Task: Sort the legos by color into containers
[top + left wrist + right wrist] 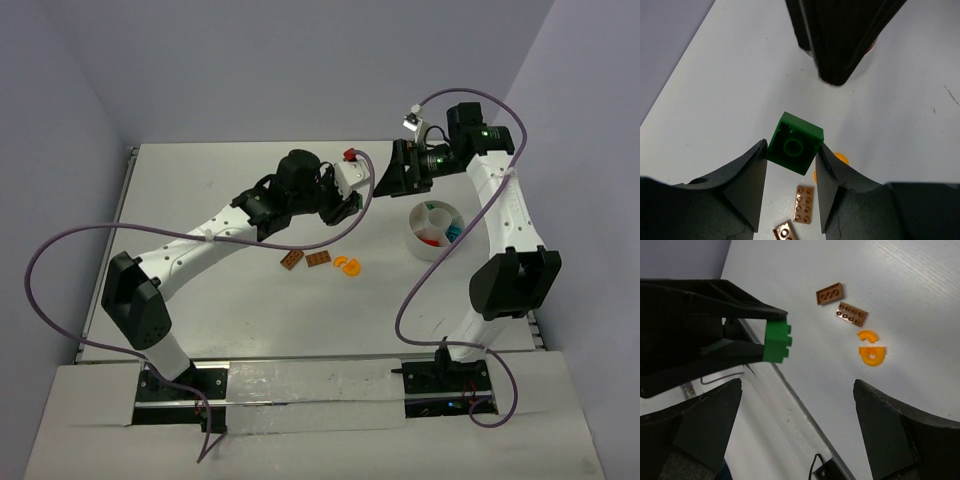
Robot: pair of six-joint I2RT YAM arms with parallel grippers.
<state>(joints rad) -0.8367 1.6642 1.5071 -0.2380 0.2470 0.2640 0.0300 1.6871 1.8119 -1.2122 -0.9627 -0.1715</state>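
Observation:
My left gripper [790, 161] is shut on a green lego brick [795, 142], held off the table with its hollow underside toward the wrist camera. In the right wrist view the same green brick [776, 342] sticks out from the left gripper's dark fingers [715, 300]. My right gripper [797, 385] is open, empty, and faces the brick from close by. From above, the two grippers [352, 203] [388, 182] meet nose to nose left of the white divided bowl [424, 249]. Two brown plates [292, 261] [319, 260] and orange curved pieces [348, 265] lie on the table.
The bowl holds red and teal pieces [452, 233] in its compartments. The brown plates [830, 293] [852, 314] and orange curves [867, 335] [872, 355] lie below the grippers. A purple cable [60, 245] loops off the table's left side.

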